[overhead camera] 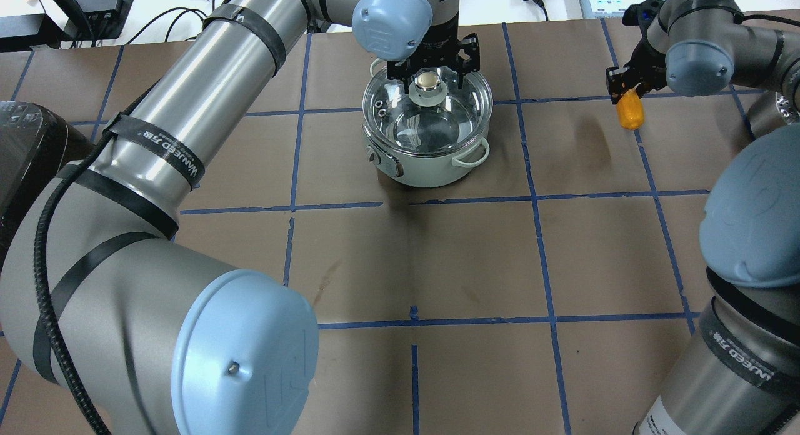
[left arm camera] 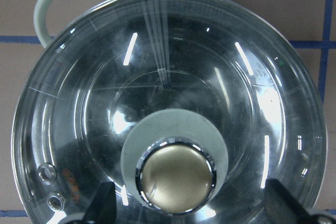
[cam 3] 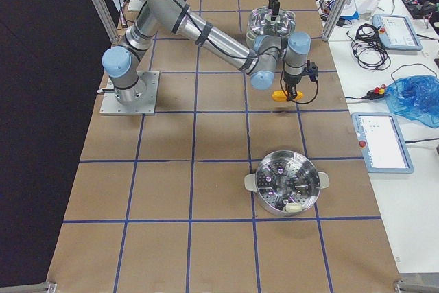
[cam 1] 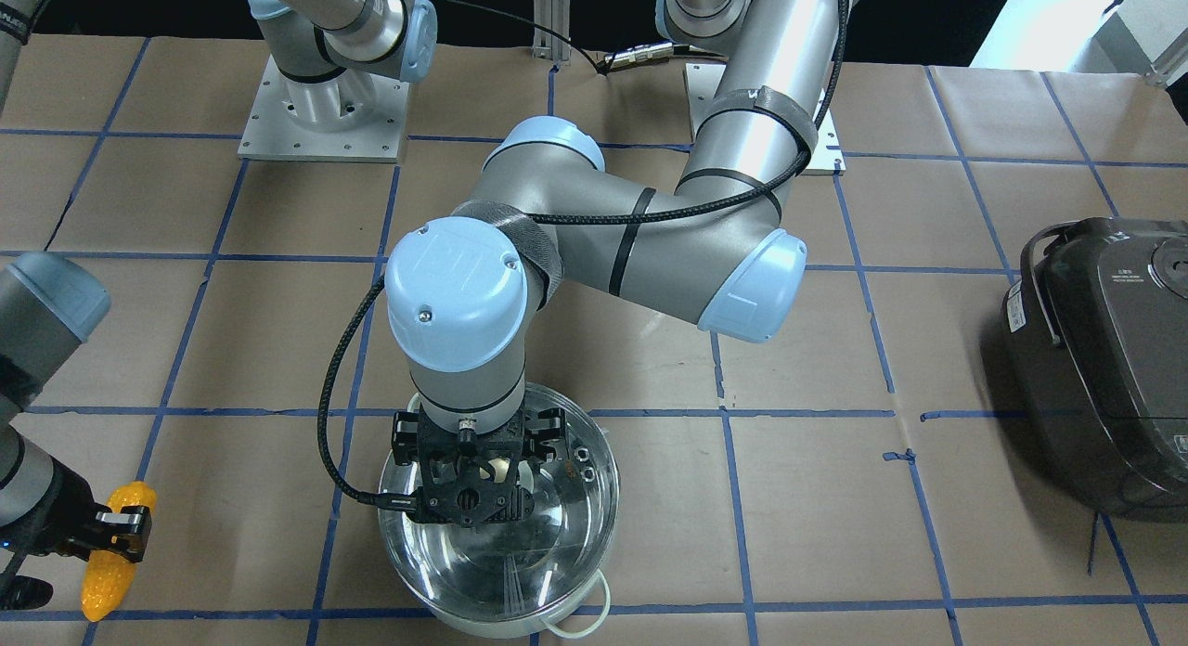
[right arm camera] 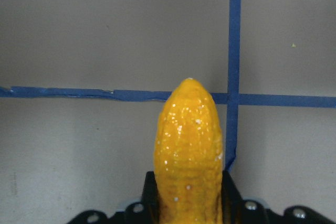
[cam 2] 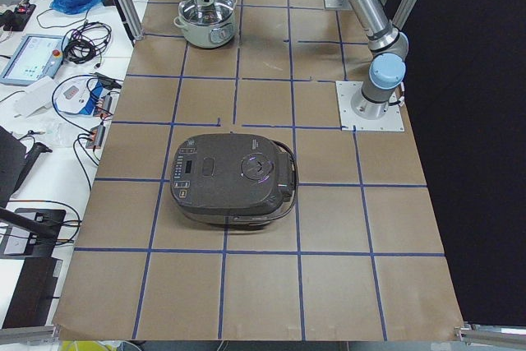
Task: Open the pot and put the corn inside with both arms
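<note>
The steel pot (overhead camera: 431,166) with pale loop handles stands at the table's far middle, and its clear glass lid (overhead camera: 437,125) rests on it. My left gripper (overhead camera: 430,79) is open, with its fingers (left arm camera: 102,205) straddling the lid's round knob (left arm camera: 177,176) and not touching it. My right gripper (overhead camera: 625,88) is shut on the yellow corn (overhead camera: 630,110), to the right of the pot and above the table. The corn tip points away in the right wrist view (right arm camera: 189,145). The corn also shows at the left edge of the front view (cam 1: 107,572).
A dark grey rice cooker (cam 1: 1104,368) sits on my left side of the table. A second steel pot with a steamer insert (cam 3: 287,189) stands on my right side. Blue tape lines cross the brown table cover.
</note>
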Tool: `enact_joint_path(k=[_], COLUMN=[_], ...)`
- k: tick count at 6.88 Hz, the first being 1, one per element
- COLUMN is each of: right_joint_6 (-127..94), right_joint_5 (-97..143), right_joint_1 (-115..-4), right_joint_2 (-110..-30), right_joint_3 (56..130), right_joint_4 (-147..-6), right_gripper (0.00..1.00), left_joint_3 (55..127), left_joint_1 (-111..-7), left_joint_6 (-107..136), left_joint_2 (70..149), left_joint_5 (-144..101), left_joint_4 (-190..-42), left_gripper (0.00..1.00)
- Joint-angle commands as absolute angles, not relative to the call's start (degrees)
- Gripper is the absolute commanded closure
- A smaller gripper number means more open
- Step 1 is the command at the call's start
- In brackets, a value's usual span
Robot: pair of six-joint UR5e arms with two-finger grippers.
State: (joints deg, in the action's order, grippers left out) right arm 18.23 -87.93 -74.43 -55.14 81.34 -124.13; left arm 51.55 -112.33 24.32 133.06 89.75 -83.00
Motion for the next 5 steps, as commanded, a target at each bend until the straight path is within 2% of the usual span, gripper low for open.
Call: enact_joint_path(k=[1, 2, 3, 4, 5], right_joint_6=[17.4, 16.4, 14.3, 10.1, 9.4], right_joint_5=[-85.3, -85.9, -86.0, -85.5, -86.0], right_joint_1=[-78.7, -81.9, -83.6, -85.5, -86.7], right_joint_2=[-58.5, -59.2, -59.0, -58.5, -57.2], right_joint_3=[81.1, 80.3, 77.4, 74.2, 71.8], right_joint_4=[-123.0, -123.2, -122.3, -118.5, -118.2], right_gripper=[0.77, 0.82, 0.82, 0.82, 0.82], left_joint_3=[51.5, 51.9, 51.9, 51.9, 51.6], left_joint_1=[-112.3, -112.3, -112.3, -112.2, -112.1], left_joint_6=[24.3, 24.2, 24.3, 24.3, 24.3], left_joint_2=[133.7, 133.1, 133.1, 132.5, 131.4], left_joint_5=[89.9, 89.9, 90.0, 90.1, 90.0], left_joint_4=[-82.9, -82.9, -83.0, -83.1, -83.8], left_gripper=[0.03, 0.61, 0.88, 0.97, 0.97])
